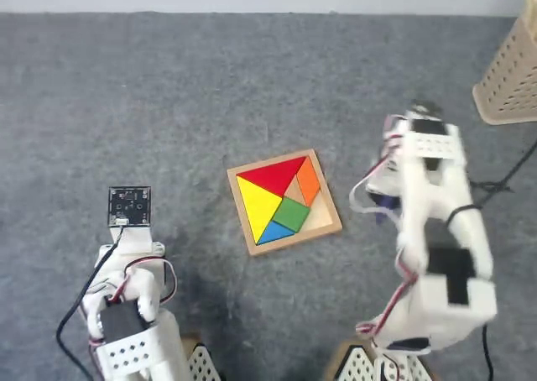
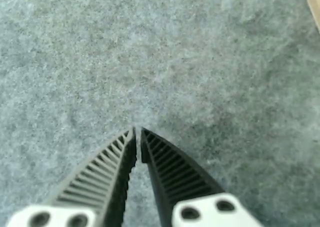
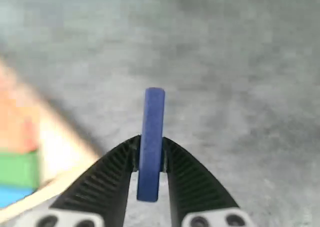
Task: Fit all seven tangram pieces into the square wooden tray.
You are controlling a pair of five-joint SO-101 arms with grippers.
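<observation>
The square wooden tray (image 1: 330, 218) holds 5 coloured pieces, with bare wood left in 2 spots. Just right of the tray, the right gripper (image 3: 150, 141) pinches a dark blue piece (image 3: 152, 112) on edge. The left gripper (image 2: 138, 133) is pressed together, empty, well away from the tray.

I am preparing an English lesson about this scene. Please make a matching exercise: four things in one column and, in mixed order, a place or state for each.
Things
1 red piece
2 dark blue piece
3 left gripper
4 basket

Places or states
a shut, over the carpet
b at the table's far right
c in the tray
d in the right gripper

Pairs: 1-c, 2-d, 3-a, 4-b
</observation>
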